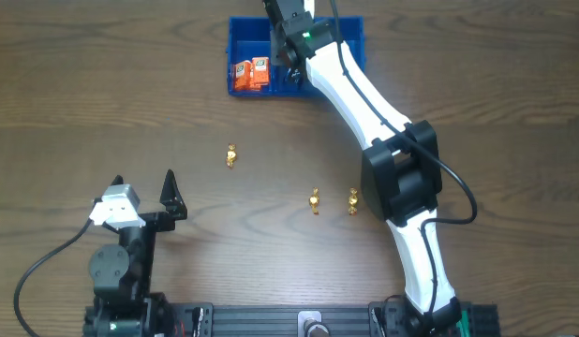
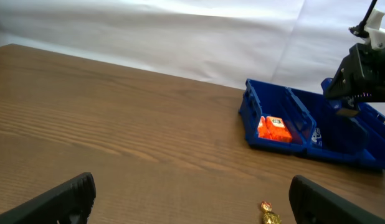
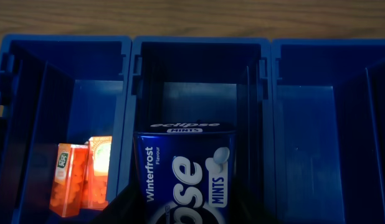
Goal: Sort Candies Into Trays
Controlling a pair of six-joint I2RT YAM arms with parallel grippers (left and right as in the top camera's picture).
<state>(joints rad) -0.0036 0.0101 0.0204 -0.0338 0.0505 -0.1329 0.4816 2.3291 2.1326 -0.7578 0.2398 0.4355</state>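
A blue three-compartment tray (image 1: 350, 37) stands at the table's far edge. Two orange candy boxes (image 1: 250, 75) lie in its left compartment (image 3: 30, 124), also seen as orange boxes (image 3: 80, 177) from the right wrist. My right gripper (image 1: 291, 42) is over the tray, opening around a dark blue mint box (image 3: 183, 180) that hangs upright above the middle compartment (image 3: 199, 99). Three gold wrapped candies lie on the table: one (image 1: 231, 154) left of centre, two (image 1: 315, 200) (image 1: 353, 200) near the middle. My left gripper (image 1: 144, 183) stands open at the near left, nothing between its fingers.
The tray's right compartment (image 3: 311, 124) holds nothing. From the left wrist, the tray (image 2: 251, 118) and the right gripper (image 2: 357, 74) show far off, with a gold candy (image 2: 269, 214) close by. Bare wooden table surrounds the candies.
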